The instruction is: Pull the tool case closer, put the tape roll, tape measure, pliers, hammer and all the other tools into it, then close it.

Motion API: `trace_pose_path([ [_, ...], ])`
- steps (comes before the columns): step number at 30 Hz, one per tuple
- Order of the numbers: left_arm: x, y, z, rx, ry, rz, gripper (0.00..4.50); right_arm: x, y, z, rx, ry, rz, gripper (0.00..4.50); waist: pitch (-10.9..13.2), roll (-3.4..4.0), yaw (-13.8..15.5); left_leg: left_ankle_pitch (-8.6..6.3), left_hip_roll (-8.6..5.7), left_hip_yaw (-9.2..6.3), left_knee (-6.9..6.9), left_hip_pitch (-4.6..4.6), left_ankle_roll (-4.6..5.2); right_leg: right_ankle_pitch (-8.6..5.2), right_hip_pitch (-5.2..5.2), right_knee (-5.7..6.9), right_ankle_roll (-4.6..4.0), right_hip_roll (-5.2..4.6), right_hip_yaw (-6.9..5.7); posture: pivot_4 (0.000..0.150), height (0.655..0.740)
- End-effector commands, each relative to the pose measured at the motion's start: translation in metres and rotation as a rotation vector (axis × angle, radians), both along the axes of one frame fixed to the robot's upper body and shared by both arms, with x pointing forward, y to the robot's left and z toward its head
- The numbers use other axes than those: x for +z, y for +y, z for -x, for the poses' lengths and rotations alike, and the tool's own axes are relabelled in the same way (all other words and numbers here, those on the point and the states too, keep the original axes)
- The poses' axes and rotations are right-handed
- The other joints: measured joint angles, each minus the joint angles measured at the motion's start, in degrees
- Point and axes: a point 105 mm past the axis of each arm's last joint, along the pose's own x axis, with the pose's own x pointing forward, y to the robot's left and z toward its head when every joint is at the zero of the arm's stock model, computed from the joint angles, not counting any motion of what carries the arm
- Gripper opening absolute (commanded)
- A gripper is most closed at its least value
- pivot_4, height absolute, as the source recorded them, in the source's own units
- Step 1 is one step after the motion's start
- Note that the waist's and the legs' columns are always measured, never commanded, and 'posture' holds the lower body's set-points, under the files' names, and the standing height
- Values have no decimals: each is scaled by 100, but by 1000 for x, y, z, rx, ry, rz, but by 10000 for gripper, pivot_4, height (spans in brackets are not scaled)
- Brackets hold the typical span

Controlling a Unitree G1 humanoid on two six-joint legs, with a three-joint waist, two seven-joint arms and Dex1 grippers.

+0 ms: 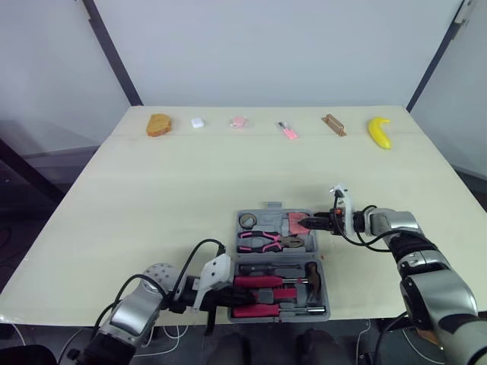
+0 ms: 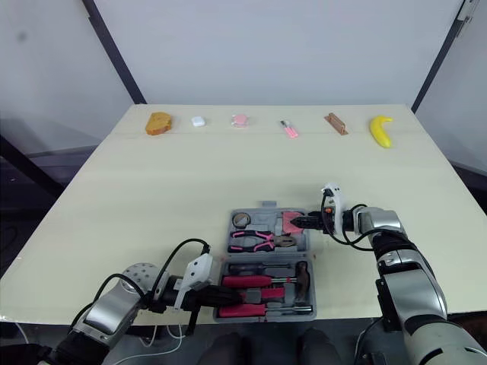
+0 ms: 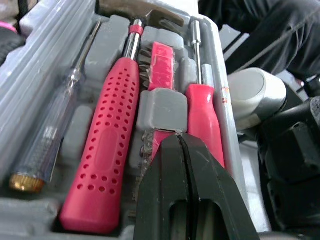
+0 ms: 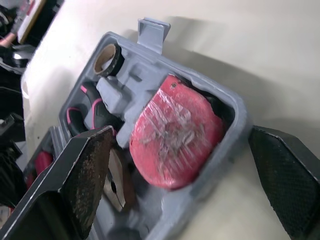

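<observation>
Lower centre, right gripper [image 1: 304, 224] spread over grey plastic tool case [image 4: 150, 60] holding red tape measure [image 4: 175, 132]; left gripper [image 3: 179, 136] pressed together.

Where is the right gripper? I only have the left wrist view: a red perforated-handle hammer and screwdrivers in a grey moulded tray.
Observer: The right gripper is at the far right corner of the grey plastic tool case, fingers open.
Operator: Holding anything?
Observer: No. One finger is over the case and the other is outside its wall. The round red tape measure lies in the corner pocket between them.
Operator: Pliers and tape roll?
Observer: Both are in the far half. The pink-and-black pliers lie along its near side, and the black tape roll is in the far left pocket.
</observation>
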Motion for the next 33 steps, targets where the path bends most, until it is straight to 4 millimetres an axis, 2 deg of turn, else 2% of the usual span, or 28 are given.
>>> trace_pose_path([
  [1,-22,3,7,6,39,-54,0,4,11,0,39,-18,-38,44039,-1,1,-4,0,0,2,0,2,0,0,0,1,0,0,2,1500,7400],
  [4,-27,4,9,2,46,-60,0,13,17,-2,45,-15,-115,44039,-3,3,-7,0,0,6,-4,8,0,0,1,2,0,0,7,1500,7400],
  [19,-30,6,13,3,50,-59,0,44,17,3,150,-90,-289,44039,-3,8,0,0,0,9,-13,12,0,0,0,0,0,-3,10,1500,7400],
  [26,-11,6,12,20,52,13,0,67,15,10,215,-133,-375,44039,-1,12,-2,0,1,8,-15,10,0,0,-1,0,0,-4,9,1500,7400],
  [30,6,6,11,60,71,81,0,80,16,27,301,-143,-409,44039,0,12,7,0,4,4,-17,-17,0,0,-24,1,0,-6,5,1500,7400],
  [33,11,12,15,67,85,69,0,82,17,41,339,-141,-406,44039,2,13,11,0,7,4,-18,-20,0,0,-26,0,0,-11,3,1500,7400],
])
